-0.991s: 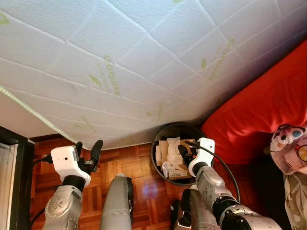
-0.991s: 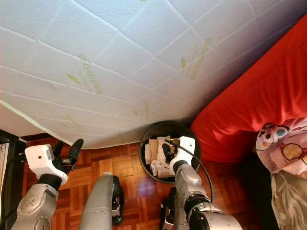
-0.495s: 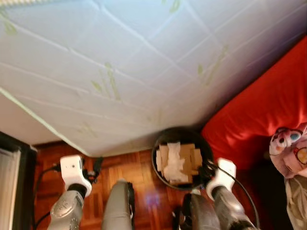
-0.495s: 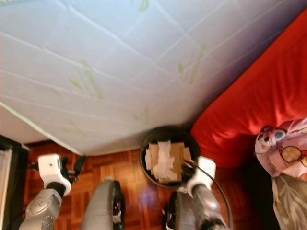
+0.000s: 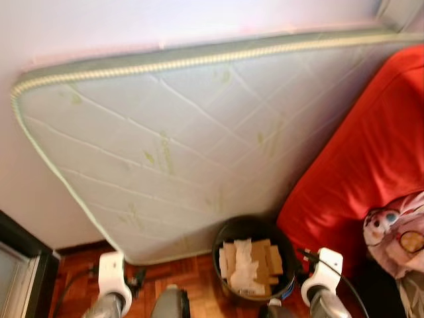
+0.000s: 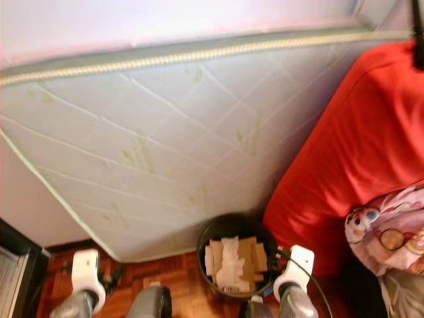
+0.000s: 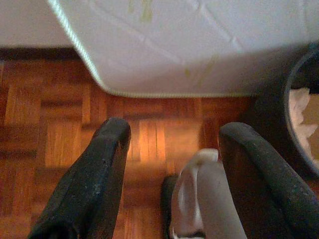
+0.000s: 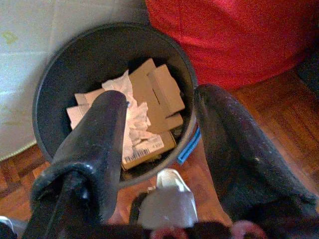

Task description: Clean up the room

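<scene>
Ahead, from my head, a mattress [image 5: 199, 146] leans on the wall, and the bin [image 5: 255, 232] stands at its foot, holding cardboard. My left gripper [image 7: 169, 164] hangs spread, empty, over parquet. My right gripper [image 8: 159, 144] gapes empty beside the bin, likely between pickups.

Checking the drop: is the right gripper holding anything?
No. The right gripper is open with nothing between its fingers, just right of the black bin of cardboard and paper.
</scene>
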Motion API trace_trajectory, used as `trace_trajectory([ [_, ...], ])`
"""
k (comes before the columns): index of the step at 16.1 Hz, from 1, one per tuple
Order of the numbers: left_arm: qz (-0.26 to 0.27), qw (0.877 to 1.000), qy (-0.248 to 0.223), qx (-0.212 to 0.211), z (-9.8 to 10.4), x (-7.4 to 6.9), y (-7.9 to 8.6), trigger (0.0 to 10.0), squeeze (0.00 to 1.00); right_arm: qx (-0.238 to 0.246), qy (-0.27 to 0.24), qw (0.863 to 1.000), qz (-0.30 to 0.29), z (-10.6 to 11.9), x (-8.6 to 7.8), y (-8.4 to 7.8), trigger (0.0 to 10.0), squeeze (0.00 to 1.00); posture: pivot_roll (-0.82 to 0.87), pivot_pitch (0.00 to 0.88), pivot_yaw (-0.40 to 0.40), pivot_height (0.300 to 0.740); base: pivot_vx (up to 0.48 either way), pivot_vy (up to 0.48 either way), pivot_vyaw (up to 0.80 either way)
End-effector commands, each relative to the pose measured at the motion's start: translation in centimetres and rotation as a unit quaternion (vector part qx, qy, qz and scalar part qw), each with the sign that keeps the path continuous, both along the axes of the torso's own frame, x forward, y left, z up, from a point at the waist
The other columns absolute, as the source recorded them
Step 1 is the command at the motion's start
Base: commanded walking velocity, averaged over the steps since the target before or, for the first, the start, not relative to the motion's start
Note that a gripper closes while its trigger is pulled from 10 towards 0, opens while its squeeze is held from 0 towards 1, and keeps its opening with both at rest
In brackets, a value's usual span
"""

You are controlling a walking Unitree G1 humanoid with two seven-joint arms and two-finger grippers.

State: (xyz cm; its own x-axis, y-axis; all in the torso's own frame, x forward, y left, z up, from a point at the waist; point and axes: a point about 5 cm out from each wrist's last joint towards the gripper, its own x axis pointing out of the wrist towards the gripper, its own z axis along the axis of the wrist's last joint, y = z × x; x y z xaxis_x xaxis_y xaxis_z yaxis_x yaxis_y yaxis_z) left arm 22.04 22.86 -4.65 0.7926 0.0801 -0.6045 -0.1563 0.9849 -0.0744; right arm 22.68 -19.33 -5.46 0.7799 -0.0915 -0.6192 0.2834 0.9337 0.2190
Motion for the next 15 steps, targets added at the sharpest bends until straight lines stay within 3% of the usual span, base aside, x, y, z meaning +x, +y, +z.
trace_trajectory([
  [1, 0.01, 1.0, 0.026, -0.002, -0.7, -0.7, 0.0, 10.0, 0.0, -0.001, 0.022, 1.0, 0.009, -0.6, -0.8, 0.1, 10.0, 0.0, 0.04, 0.0, -0.004, 0.642, 0.0, 0.0, 0.0],
  [4, 0.029, 0.998, 0.05, -0.012, -1.6, -1.4, -0.7, 10.0, 0.0, -0.015, 0.053, 0.998, 0.031, -1.2, -1.7, -0.1, 10.0, 0.0, 0.05, 0.0, -0.044, 0.642, 0.0, 0.0, 0.0],
  [7, 0.038, 0.997, 0.064, -0.009, -1.9, -2.4, 0.4, 10.0, 0.0, -0.013, 0.071, 0.997, 0.025, -1.6, -2.4, -0.1, 10.0, 0.0, 0.05, 0.0, -0.039, 0.642, 0.0, 0.0, 0.0],
  [12, 0.046, 0.996, 0.082, 0.002, -2.4, -4.1, 1.7, 10.0, 0.0, -0.007, 0.111, 0.993, 0.045, -2.9, -4.5, 0.7, 10.0, 0.0, 0.05, 0.0, -0.002, 0.702, 0.0, 0.0, 0.0],
  [15, 0.038, 0.996, 0.082, -0.002, -2.5, -4.6, 1.9, 10.0, 0.0, -0.006, 0.106, 0.993, 0.05, -3.0, -4.6, 1.2, 10.0, 0.0, 0.03, 0.0, 0.004, 0.732, 0.0, 0.0, 0.0],
])
